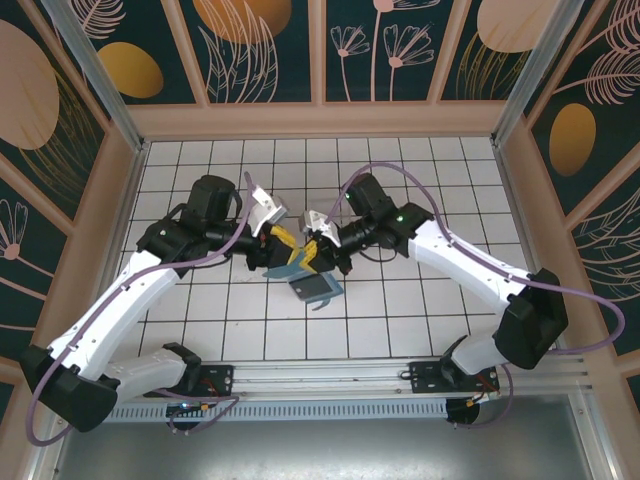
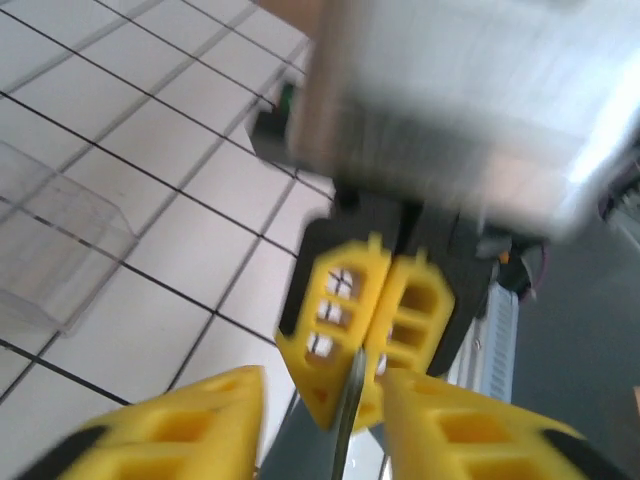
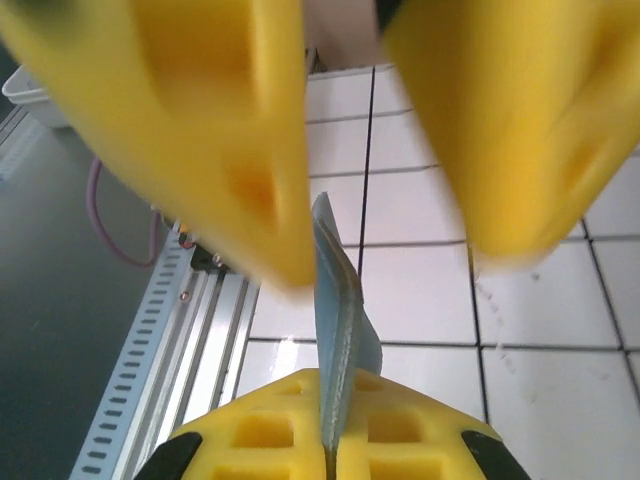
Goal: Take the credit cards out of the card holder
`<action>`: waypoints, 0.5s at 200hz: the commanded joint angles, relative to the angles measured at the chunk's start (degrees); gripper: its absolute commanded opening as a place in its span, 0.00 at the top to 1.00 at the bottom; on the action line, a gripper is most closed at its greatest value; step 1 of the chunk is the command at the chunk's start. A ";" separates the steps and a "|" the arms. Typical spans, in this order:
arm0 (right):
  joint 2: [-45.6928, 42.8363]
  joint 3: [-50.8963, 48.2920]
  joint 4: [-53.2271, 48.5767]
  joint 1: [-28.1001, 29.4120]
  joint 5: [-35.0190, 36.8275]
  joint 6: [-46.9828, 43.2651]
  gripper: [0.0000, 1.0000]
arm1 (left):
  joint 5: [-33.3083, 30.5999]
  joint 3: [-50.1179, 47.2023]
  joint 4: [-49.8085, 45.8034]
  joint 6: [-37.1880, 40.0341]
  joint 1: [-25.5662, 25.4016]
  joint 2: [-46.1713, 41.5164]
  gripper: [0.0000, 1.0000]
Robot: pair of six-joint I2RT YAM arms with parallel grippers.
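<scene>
R tool (image 3: 328,405) pinches card holder (image 3: 340,300); L tool (image 2: 325,392) prob. open round it.

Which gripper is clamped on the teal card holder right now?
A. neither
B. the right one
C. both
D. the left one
B: in the right wrist view the right gripper is pressed shut on the edge of the card holder, while the left gripper has its fingers standing apart on either side of it.

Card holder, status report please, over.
Right gripper shut on card holder. Left gripper open, astride its edge. Clear stand off to the side, nothing blocking.
</scene>
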 commanded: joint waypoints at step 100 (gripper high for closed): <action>-13.49 -47.30 77.11 2.45 39.11 64.47 1.00 | -25.17 -16.80 34.61 -30.15 -0.01 -4.56 0.55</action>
